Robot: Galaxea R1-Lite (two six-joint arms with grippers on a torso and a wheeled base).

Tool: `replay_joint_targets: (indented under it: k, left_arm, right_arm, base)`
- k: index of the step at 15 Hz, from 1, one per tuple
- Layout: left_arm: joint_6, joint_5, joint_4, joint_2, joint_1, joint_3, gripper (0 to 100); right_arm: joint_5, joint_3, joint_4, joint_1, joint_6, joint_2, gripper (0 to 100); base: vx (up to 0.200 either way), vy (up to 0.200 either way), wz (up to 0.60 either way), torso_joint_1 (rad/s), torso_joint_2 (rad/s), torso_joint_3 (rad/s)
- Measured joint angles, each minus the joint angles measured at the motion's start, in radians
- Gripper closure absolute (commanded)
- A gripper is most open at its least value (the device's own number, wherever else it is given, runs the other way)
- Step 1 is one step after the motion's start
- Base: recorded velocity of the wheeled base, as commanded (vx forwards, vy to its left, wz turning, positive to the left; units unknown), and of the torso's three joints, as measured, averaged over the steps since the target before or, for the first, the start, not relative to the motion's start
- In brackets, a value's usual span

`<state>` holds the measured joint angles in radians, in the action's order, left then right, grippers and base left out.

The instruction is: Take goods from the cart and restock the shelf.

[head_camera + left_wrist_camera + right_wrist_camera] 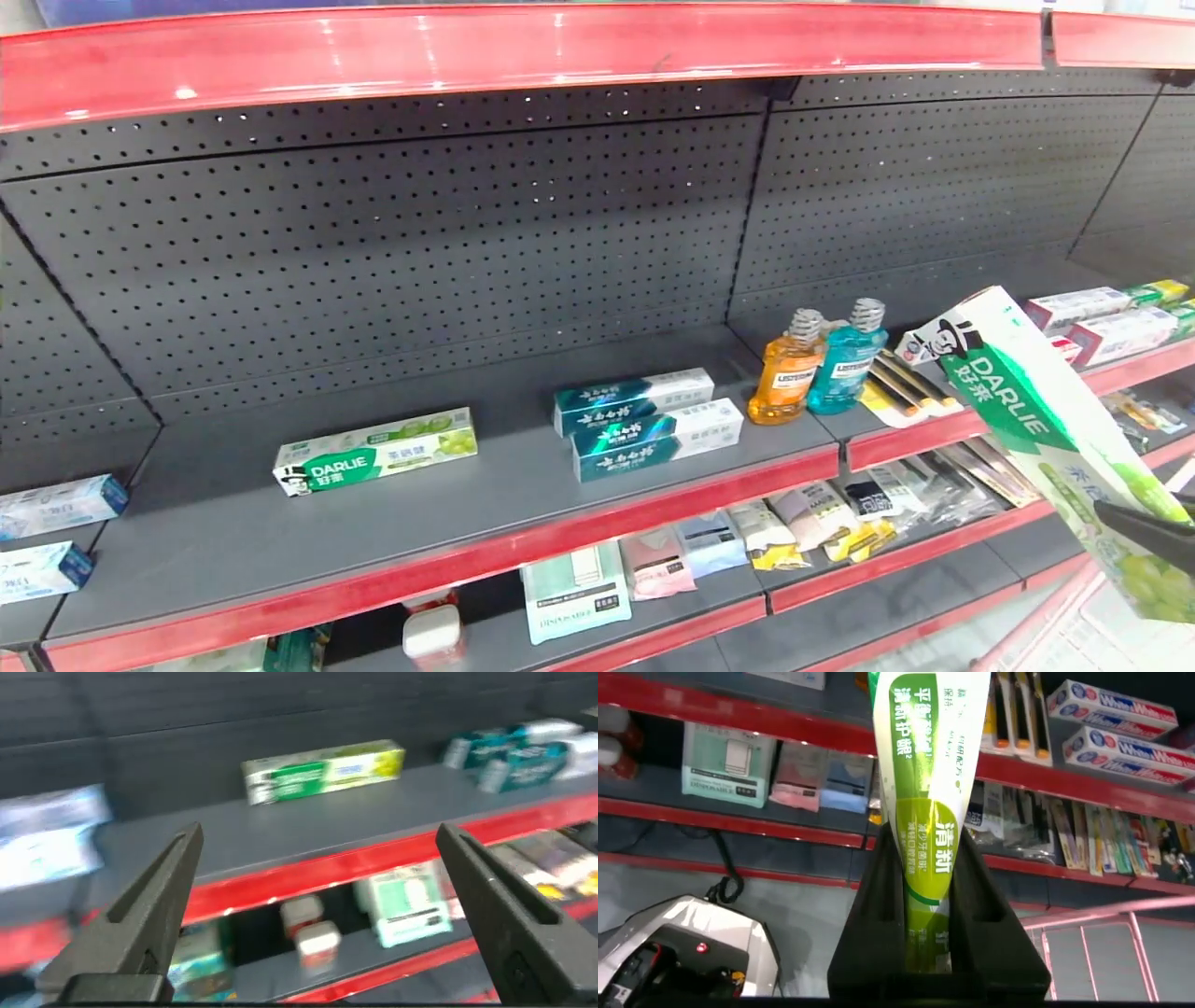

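At four o'clock in the head view, my right pincer (1144, 527) clenches a green toothpaste box (1046, 420) that tilts up toward eleven o'clock, in the air before the shelf (233, 541). A matching box (375, 450) lies on that shelf at eight o'clock. From the left wrist, my left pincer (318, 835) gapes wide, empty. From the right wrist, the toothpaste box sits clamped between my fingers (878, 905).
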<state>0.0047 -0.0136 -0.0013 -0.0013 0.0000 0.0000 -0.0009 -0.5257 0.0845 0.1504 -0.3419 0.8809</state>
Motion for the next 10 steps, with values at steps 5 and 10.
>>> replay_joint_targets:
  k: [5,10]
  left_arm:
    - [0.000,0.000,0.001,0.000,0.000,0.000,0]
    - [0.000,0.000,0.001,0.000,0.000,0.000,0]
  right_arm:
    - [0.000,0.000,0.000,0.001,-0.007,-0.007,100]
    - [-0.001,0.001,0.000,0.001,-0.013,-0.009,100]
  base:
    - [0.000,0.000,0.00,0.000,0.00,0.000]
    - [0.000,0.000,0.36,0.000,0.00,0.004]
